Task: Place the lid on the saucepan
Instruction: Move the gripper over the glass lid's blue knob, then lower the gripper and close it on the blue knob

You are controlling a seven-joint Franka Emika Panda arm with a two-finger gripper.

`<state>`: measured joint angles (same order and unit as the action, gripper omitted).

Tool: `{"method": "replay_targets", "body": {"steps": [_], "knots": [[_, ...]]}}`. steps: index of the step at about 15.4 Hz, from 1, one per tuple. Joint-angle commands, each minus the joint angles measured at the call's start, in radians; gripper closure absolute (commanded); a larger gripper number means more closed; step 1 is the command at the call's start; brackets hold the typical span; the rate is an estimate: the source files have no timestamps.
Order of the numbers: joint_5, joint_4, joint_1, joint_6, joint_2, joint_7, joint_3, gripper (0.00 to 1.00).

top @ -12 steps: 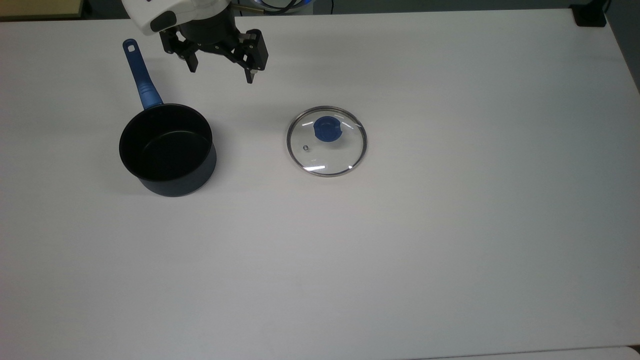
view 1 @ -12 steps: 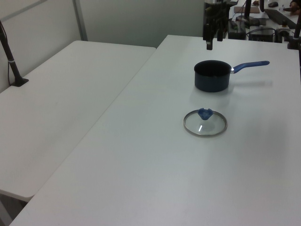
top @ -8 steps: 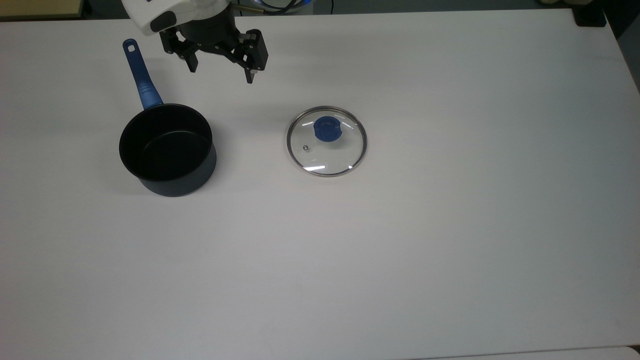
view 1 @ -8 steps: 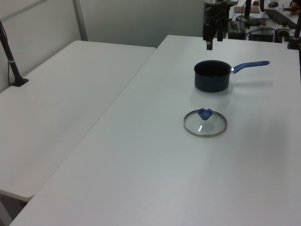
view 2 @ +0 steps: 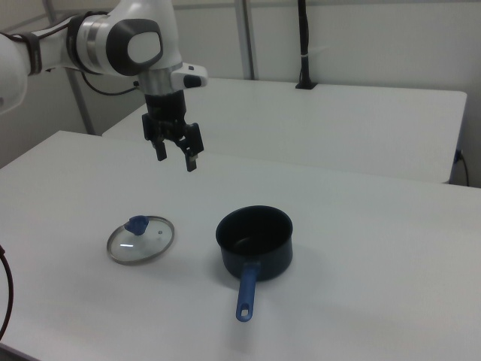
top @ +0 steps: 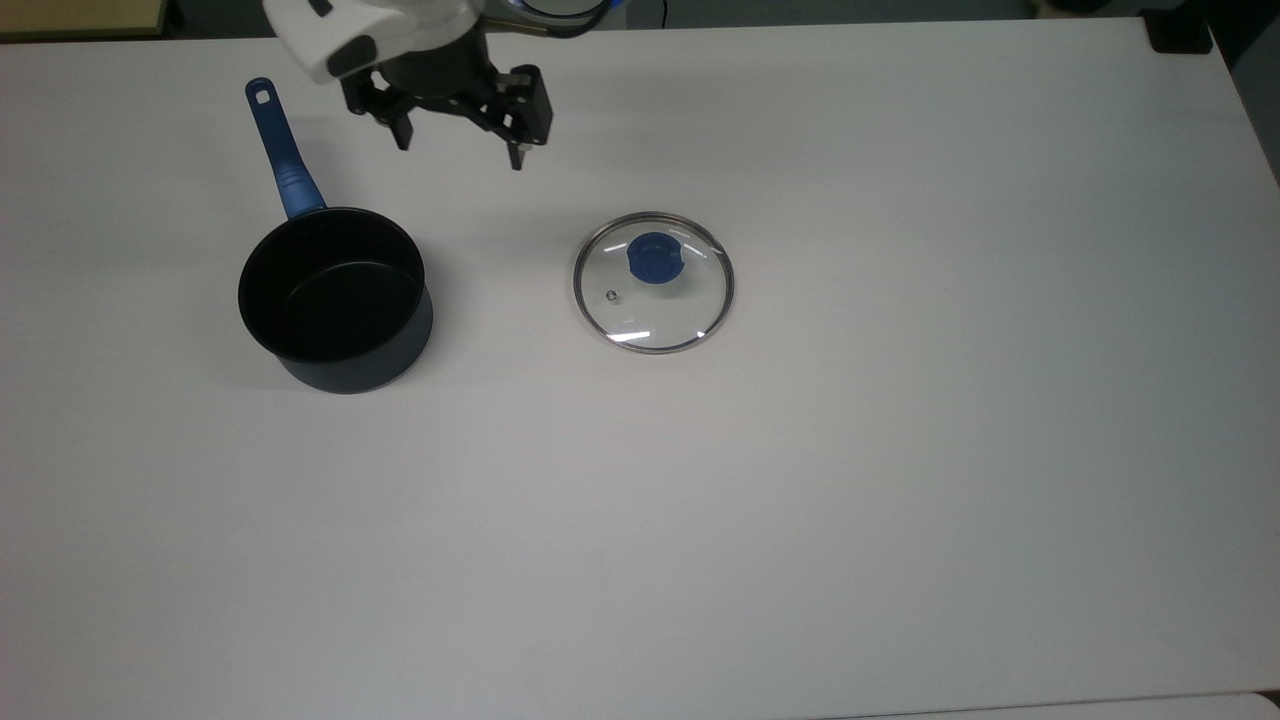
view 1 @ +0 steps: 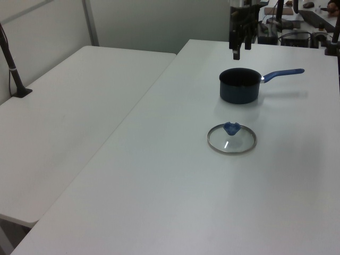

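The glass lid (top: pixel 654 282) with its blue knob lies flat on the white table (top: pixel 800 450), to the right of the saucepan (top: pixel 336 298) in the top view. The dark navy saucepan stands upright and empty, its blue handle pointing toward the top view's upper left. My gripper (top: pixel 460 148) hangs open in the air above the table, between the two and farther back, holding nothing. In the right view the gripper (view 2: pixel 175 161) hovers above and behind the lid (view 2: pixel 140 239) and left of the saucepan (view 2: pixel 255 242). The left view has the gripper (view 1: pixel 237 52) above the saucepan (view 1: pixel 240 86) and the lid (view 1: pixel 231 139) nearer.
A second white table (view 1: pixel 64 122) adjoins on the left view's left, with a black post (view 1: pixel 13 69) on it. A black block (top: pixel 1180 30) sits at the top view's far right corner.
My gripper has shifted a little toward the top view's right, nearer the lid, still open. Lid and saucepan have not moved.
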<state>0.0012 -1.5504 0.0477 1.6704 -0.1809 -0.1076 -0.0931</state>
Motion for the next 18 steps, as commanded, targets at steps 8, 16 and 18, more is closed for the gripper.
{"method": "replay_targets", "body": {"steps": [8,16,18], "knots": [[0.005,-0.062,0.213,0.029,-0.077,-0.009,0.001,0.0],[-0.03,-0.19,0.288,0.221,-0.164,-0.009,0.001,0.0],[-0.049,-0.227,0.3,0.253,-0.166,-0.009,0.001,0.0]]}}
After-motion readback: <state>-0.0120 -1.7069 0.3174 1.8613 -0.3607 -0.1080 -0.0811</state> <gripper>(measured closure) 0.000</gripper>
